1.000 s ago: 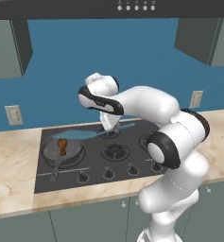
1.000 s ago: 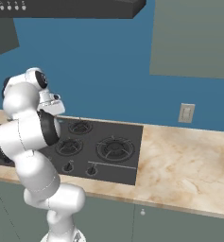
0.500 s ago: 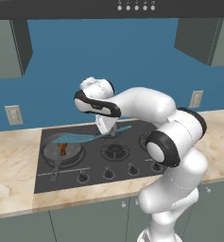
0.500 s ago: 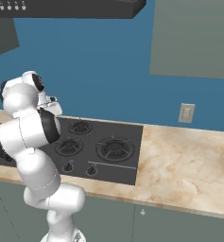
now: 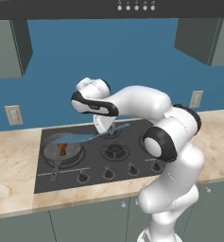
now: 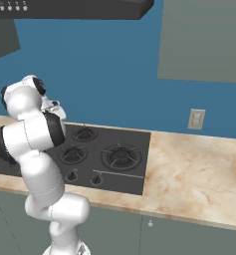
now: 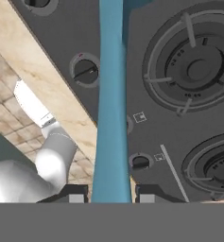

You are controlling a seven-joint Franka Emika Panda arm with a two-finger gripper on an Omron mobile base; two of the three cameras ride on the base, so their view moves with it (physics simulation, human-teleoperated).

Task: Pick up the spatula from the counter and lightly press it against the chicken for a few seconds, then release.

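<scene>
My gripper [image 5: 105, 128] is shut on the handle of a long blue spatula [image 5: 87, 137] above the black stovetop [image 5: 97, 165]. The spatula reaches left, and its blade hangs just over a grey pan [image 5: 61, 152] on the front left burner. In the pan stands a brown piece of chicken [image 5: 62, 149], right under the blade. I cannot tell whether the blade touches it. In the hand view the blue spatula handle [image 7: 111, 104] runs up from between the two dark fingertips [image 7: 75, 193], with my gripper [image 7: 110, 194] closed around it.
Stove knobs [image 5: 107, 173] line the front of the stovetop. A beige stone counter [image 6: 189, 169] extends to the right, with wall outlets [image 6: 196, 118] on the blue wall. A range hood [image 5: 132, 7] and upper cabinets [image 6: 204, 40] hang overhead.
The arm has swung left with the spatula, carrying its blade from the back edge of the pan to over the pan and chicken. The grip has stayed shut.
</scene>
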